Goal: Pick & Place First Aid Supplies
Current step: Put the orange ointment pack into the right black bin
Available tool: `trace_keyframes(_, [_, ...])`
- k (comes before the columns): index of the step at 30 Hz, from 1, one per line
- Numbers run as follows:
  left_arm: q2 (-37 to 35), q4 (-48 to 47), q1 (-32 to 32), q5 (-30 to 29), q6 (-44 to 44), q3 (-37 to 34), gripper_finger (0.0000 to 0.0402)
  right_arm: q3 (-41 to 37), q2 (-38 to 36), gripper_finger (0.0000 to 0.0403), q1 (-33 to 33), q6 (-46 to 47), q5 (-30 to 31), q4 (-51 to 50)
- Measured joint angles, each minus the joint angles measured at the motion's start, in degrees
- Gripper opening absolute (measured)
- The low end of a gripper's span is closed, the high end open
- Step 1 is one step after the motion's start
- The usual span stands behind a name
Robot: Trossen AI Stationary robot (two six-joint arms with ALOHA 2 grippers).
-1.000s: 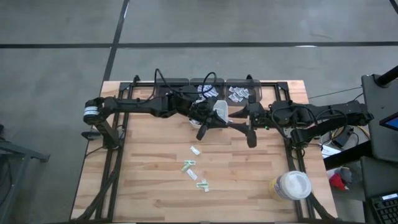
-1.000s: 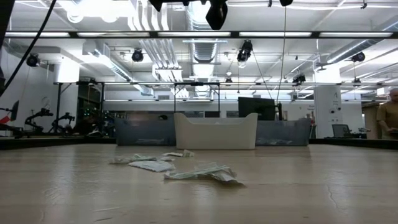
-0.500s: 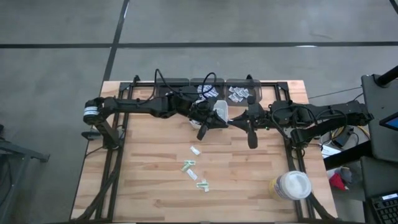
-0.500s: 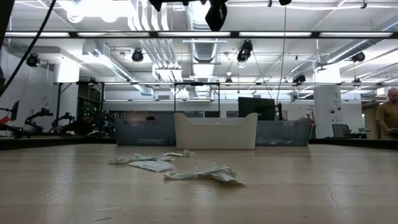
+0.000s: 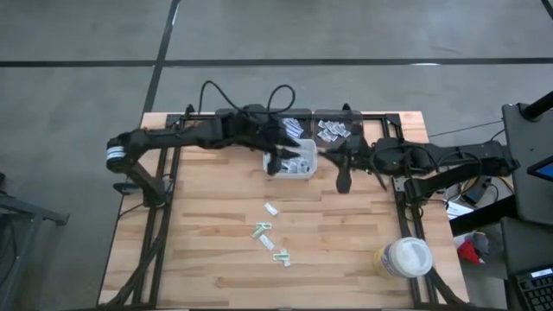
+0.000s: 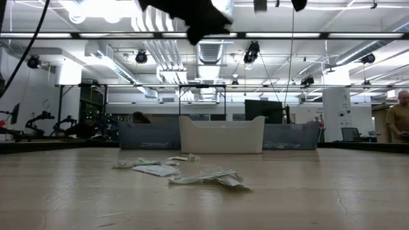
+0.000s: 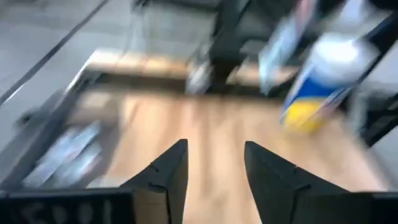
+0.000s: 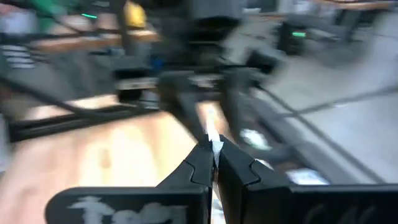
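Nearest the front edge in the high view, the white round lidded tub point(image 5: 405, 257) stands alone at the right corner. Just beyond it, mid-table, a few first aid sachets point(image 5: 270, 234) lie loose in a short diagonal line on the wooden table point(image 5: 199, 250) — some white, some greenish, none touched by either arm. The low view shows the same sachets point(image 6: 182, 171) lying flat on the boards, with the bins behind.

Farther back, both arms hang over the bin row. The left gripper point(image 5: 278, 161) has shifted only a little and is still over the white bin point(image 5: 296, 161); its wrist view shows the two fingers point(image 7: 166, 177) parted with nothing between them, so it has let go. A second ago the two grippers met near each other in front of this bin. The right gripper point(image 5: 342, 179) has drawn back slightly toward its own side, and its fingers point(image 8: 200, 163) are pressed together on a thin white sliver point(image 8: 214, 144) — most likely a sachet passed across, though it is too blurred to be sure.

At the far edge, the grey bin point(image 5: 331, 130) already holds several sachets point(image 5: 328, 130). My reading: one piece has changed hands, and the loose ones at mid-table remain to be collected.
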Motion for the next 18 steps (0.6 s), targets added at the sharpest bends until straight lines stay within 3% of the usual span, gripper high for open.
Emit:
trace_keyframes(4, [-2.50, -14.78, 2.74, -9.47, 5.06, -0.08, 0.0157, 0.00, 0.33, 0.0008, -4.74, 0.25, 5.86, -6.31])
trace_keyframes(8, [-3.65, -24.61, 5.13, -18.08, 9.18, -1.36, 0.0155, 0.41, 2.16, 0.0008, -12.36, 4.03, 5.63, -15.41])
trace_keyframes(13, [-5.25, -25.01, 8.67, -17.43, 10.94, -7.68, 0.0154, 7.08, 9.23, 0.0008, -22.29, 4.91, 1.48, -26.86])
trace_keyframes(18, [-7.38, -18.38, 12.67, -10.31, 9.55, -16.21, 0.0151, 16.97, 19.10, 0.0008, -29.70, -0.01, -1.74, -39.18])
